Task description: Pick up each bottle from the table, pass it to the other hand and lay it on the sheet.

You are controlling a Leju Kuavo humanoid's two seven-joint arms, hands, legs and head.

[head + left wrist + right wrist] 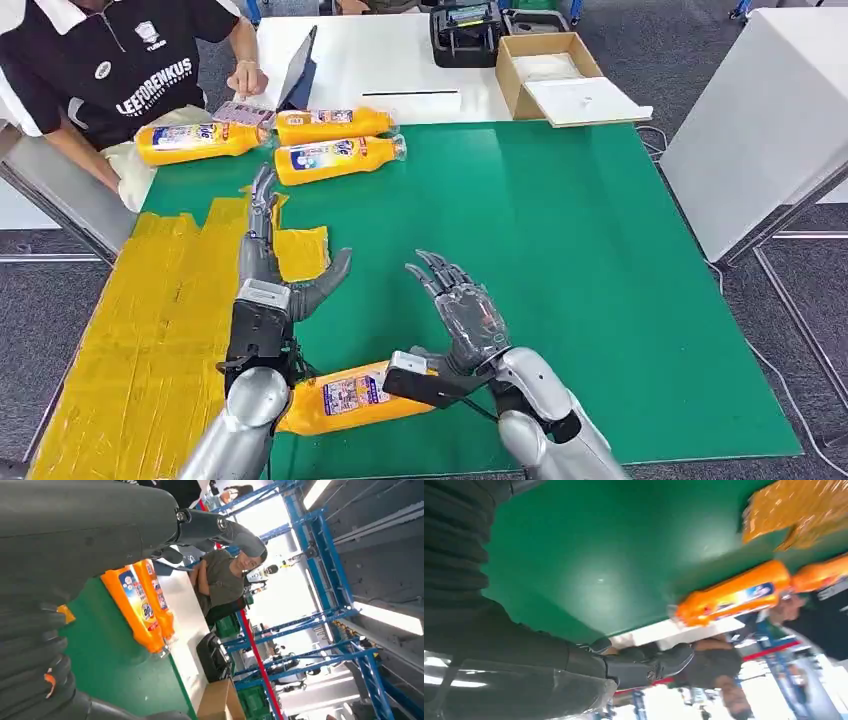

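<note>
Your nearest orange bottle lies on its side at the near edge of the green surface, long axis running about 8 to 2 o'clock, at 6 o'clock behind both hands, with the right hand the nearer. Both the left hand and the right hold nothing, fingers spread wide. Three more glossy, labelled plastic bottles lie at 12 o'clock by the far edge, the closest lengthwise 9 to 3; the crinkled yellow sheet lies at 9 o'clock.

Orange bottles with blue-and-white labels lie on a green table beside a yellow sheet.
</note>
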